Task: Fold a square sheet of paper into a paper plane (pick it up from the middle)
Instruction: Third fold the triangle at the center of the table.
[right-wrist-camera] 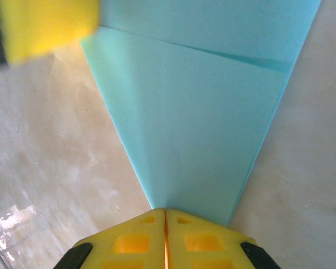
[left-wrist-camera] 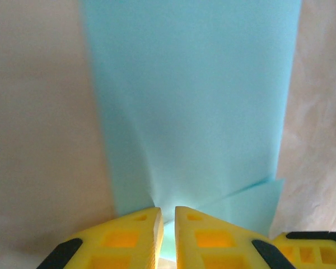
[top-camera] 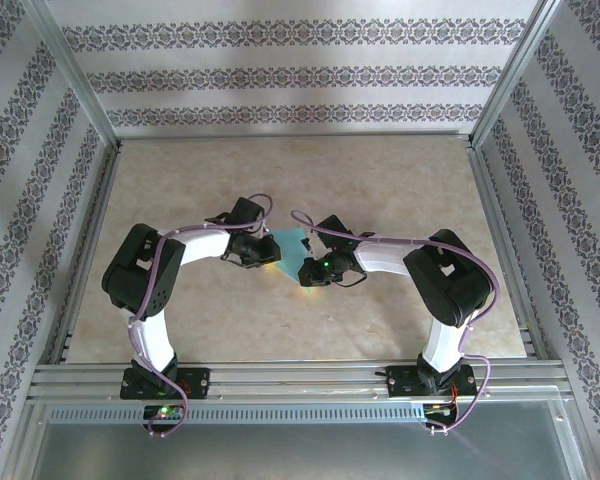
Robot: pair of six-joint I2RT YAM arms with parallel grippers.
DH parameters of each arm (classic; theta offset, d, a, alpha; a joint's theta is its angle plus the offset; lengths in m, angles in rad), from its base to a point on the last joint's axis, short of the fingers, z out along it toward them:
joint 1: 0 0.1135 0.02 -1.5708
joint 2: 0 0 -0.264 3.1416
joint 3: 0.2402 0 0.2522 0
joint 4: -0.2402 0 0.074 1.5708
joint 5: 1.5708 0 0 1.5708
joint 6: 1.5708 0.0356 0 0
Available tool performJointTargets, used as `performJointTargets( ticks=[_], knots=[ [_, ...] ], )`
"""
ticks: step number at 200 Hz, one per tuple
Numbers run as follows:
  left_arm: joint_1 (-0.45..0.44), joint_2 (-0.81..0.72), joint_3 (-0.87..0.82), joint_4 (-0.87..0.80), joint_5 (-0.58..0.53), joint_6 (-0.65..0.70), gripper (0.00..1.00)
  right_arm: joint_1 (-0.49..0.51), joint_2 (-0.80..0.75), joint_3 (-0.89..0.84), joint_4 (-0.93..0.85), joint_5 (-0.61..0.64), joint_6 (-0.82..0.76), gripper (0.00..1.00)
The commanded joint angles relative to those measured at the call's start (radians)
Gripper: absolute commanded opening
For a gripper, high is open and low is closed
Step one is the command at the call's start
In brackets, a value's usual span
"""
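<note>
The square sheet of paper is teal and folded, and sits low over the middle of the table between my two grippers. In the left wrist view the paper has creases that run down into the narrow slit between my yellow fingers, which are slightly apart. Seen from the right wrist, the paper narrows to a point at my right gripper, whose jaws are pressed together on that tip. A folded flap crosses the sheet's far end. My left gripper and right gripper face each other closely.
The beige marbled table spreads around the paper. Patterned walls and metal frame rails close it in on three sides. A blurred yellow finger of the other gripper pokes in at the top left of the right wrist view.
</note>
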Motion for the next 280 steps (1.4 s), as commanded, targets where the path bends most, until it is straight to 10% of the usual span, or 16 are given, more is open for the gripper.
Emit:
performJointTargets(
  ticks=[1,113,280],
  knots=[
    [0.086,-0.015,-0.028,0.014,-0.071,0.014,0.16,-0.007,0.043,-0.052,-0.139,0.094,-0.010,0.10],
    [-0.080,-0.129,-0.144,0.306,0.032,-0.297,0.16,-0.010,0.053,-0.041,-0.124,0.068,0.006,0.10],
    [-0.094,0.022,-0.071,0.053,-0.083,-0.297,0.06,-0.002,-0.032,0.015,0.100,-0.107,0.075,0.10]
  ],
)
